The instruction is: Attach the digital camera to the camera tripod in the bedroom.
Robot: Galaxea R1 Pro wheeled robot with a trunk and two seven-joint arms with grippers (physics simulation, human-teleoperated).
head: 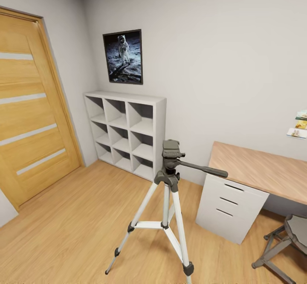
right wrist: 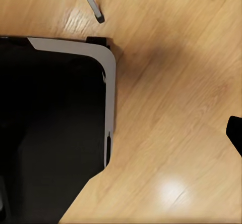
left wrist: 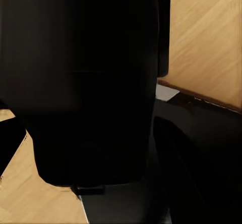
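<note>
Large black body (left wrist: pixel 85 82) fills most of frame (can't identify it); light wood floor (left wrist: pixel 206 37) behind.

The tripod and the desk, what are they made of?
The camera tripod looks like metal: its legs are smooth, silvery tubes, with black joints and a dark grey head that could be plastic. The desk has a top that looks like wood, warm brown with grain lines, over smooth white drawers, probably painted board.

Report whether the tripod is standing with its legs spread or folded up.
Spread and upright. The camera tripod stands on the wood floor with its silver legs splayed apart, and its head is bare, with no camera on it.
</note>
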